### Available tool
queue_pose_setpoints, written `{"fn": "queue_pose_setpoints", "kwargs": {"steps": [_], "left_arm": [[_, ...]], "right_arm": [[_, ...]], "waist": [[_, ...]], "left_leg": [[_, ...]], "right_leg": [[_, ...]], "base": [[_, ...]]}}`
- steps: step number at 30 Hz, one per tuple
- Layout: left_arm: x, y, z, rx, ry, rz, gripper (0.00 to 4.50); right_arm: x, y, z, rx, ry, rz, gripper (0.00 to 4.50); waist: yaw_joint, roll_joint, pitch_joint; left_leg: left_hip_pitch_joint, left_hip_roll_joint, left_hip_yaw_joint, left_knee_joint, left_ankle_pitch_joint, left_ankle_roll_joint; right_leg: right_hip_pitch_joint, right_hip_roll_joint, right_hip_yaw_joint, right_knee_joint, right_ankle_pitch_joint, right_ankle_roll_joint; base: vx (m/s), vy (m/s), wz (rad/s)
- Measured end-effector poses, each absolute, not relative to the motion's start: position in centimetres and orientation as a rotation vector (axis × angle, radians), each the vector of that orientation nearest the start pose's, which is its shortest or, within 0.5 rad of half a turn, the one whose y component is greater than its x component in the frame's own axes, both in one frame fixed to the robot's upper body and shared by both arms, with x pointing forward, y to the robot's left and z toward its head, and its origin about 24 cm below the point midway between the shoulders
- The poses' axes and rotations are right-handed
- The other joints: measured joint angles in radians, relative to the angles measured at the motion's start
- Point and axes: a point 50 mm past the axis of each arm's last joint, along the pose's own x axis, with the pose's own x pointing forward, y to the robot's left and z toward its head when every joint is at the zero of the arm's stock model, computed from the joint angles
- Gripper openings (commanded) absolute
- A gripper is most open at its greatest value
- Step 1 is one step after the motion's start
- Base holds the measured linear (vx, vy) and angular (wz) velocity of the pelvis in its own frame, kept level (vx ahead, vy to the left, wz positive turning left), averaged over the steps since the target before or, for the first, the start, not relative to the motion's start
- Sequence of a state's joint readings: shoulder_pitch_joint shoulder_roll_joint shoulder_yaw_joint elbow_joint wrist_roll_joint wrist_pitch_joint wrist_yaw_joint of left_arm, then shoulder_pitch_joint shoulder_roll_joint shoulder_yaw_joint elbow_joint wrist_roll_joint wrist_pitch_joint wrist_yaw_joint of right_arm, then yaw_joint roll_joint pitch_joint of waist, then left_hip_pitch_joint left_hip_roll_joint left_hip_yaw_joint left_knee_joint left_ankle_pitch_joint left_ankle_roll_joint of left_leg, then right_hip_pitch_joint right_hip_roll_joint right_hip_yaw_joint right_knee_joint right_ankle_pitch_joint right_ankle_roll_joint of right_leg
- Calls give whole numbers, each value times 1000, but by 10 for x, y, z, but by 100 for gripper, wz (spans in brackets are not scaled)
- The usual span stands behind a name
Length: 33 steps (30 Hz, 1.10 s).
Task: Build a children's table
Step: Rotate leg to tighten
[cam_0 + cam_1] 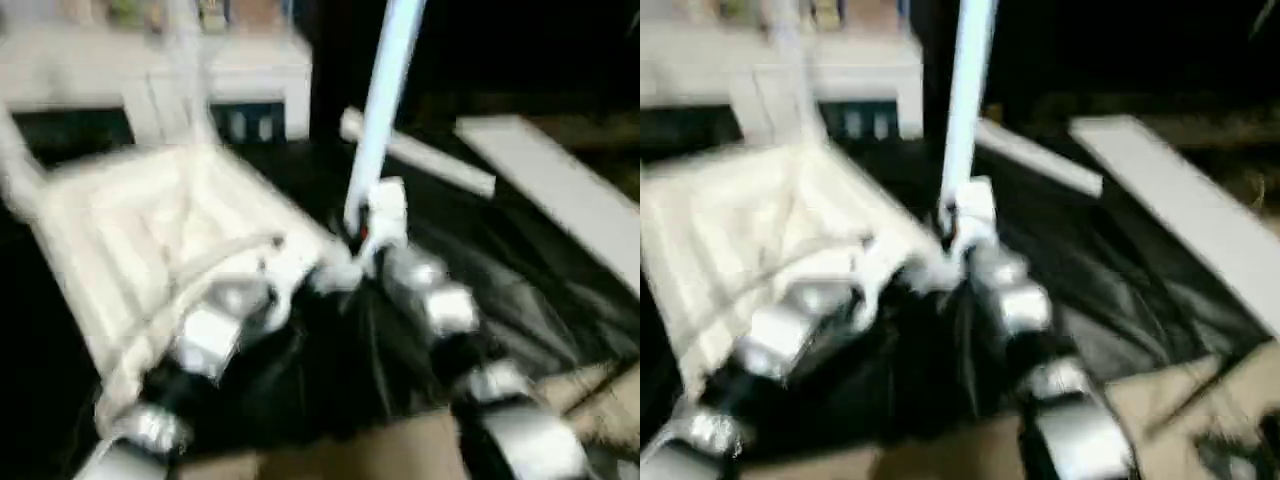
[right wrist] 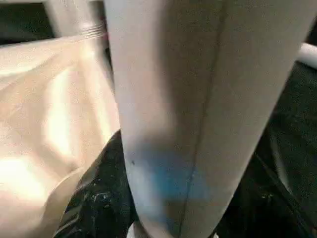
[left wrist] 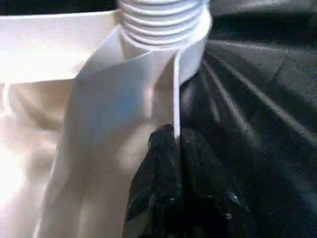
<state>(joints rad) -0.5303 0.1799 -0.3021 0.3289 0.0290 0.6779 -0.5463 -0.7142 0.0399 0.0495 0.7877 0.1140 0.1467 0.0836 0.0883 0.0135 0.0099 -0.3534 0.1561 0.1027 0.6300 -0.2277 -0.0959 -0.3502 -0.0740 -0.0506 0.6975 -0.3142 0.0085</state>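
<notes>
Tabletop [image 1: 130, 240] lies underside up; your left gripper [image 3: 176, 141] pinches its rib tight, your right gripper [image 1: 360, 235] clasps an upright leg [image 1: 385, 90].

A thick white tube leg [image 2: 198, 99] stands between the right gripper's [image 2: 173, 208] two black fingers [image 2: 96, 198], which close against it on both sides. Beside the leg lies the white table top [image 2: 44, 124], underside up and glossy, with another leg [image 2: 69, 20] rising from its far corner. Beyond the held leg is dark sheeting [image 2: 292, 148].
</notes>
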Motion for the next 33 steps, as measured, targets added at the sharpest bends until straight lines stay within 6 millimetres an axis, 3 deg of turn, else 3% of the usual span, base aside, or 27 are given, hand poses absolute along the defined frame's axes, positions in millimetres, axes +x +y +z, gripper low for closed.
{"fn": "queue_pose_setpoints", "kwargs": {"steps": [1,2,5,7,12,21,24,26,29,32,33], "left_arm": [[316,86,41,295,600,-726,0],[317,88,40,296,605,-713,0],[317,89,40,299,613,-688,0],[318,89,42,300,616,-684,0],[319,91,43,302,608,-678,0],[321,96,47,309,578,-683,0],[321,101,49,314,557,-713,0],[321,104,52,329,536,-728,0],[322,111,57,349,509,-741,0],[322,113,59,356,498,-751,0],[322,113,59,358,498,-756,0]], "right_arm": [[363,-65,58,26,262,294,183],[363,-62,57,27,268,278,183],[364,-57,57,28,279,243,183],[365,-56,58,27,274,235,183],[366,-51,60,22,259,225,183],[368,-46,65,-15,213,276,183],[368,-49,68,14,181,339,253],[363,-53,54,25,236,374,255],[363,-55,59,50,203,424,287],[363,-58,58,48,209,451,306],[363,-59,58,50,208,463,331]], "waist": [[-7,-5,2],[-14,-3,4],[-26,-11,6],[-28,-11,7],[-30,-20,10],[-35,-18,11],[-36,-15,13],[-36,-12,19],[-34,-7,21],[-33,-7,22],[-34,-7,22]], "left_leg": [[3,7,13,-16,11,0],[3,15,19,-24,13,-1],[2,19,20,-37,14,-3],[2,19,25,-45,14,-3],[2,20,29,-49,14,-3],[1,25,41,-56,17,-2],[0,26,43,-56,17,-2],[-4,28,43,-56,21,0],[-18,30,46,-56,34,10],[-22,30,47,-56,35,10],[-22,30,47,-56,34,11]], "right_leg": [[-3,6,8,-12,14,-6],[1,13,10,-24,22,-11],[6,17,6,-44,36,-13],[6,16,8,-53,40,-12],[3,16,11,-54,40,-12],[3,16,11,-65,42,-9],[3,17,11,-67,42,-8],[0,17,10,-68,42,-8],[-14,18,9,-67,49,1],[-18,18,9,-68,51,3],[-18,18,9,-68,51,3]], "base": [[-67,-5,27],[-67,-5,27],[0,0,0],[0,0,0],[0,0,0],[0,0,0],[0,0,0],[0,0,0],[0,0,0],[0,0,0],[0,0,0]]}}
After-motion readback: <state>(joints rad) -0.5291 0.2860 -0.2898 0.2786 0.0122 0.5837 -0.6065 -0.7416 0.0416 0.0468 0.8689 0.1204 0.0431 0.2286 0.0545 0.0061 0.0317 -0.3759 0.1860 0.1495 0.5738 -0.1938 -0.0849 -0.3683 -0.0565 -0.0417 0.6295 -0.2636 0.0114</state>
